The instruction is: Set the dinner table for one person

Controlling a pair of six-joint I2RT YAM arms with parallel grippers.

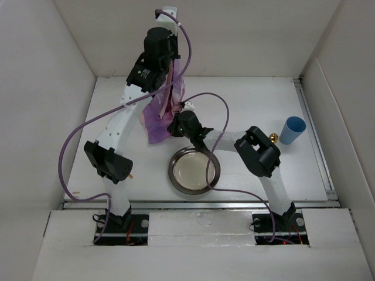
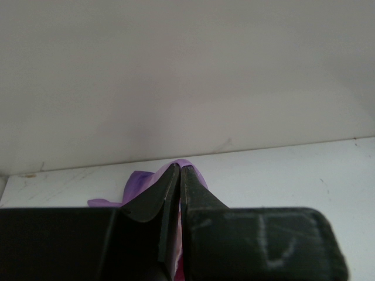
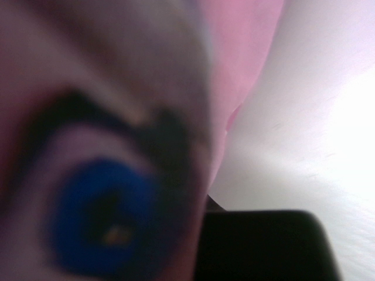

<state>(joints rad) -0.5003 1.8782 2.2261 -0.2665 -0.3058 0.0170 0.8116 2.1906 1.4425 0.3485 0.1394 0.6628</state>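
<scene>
The dinner table (image 1: 258,99) is a large, flat, plain white tabletop, roughly square, lying level across the middle of the overhead view. Tall white walls (image 1: 205,35) close it in at the left, back and right, and a metal rail (image 1: 234,204) runs along its near edge, with another strip up its right side. Seen close from the left wrist, its surface shows faint grey scuffs and scratches.

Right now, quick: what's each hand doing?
Left hand: closed, holding the purple placemat.
Right hand: closed, up against the placemat.
</scene>
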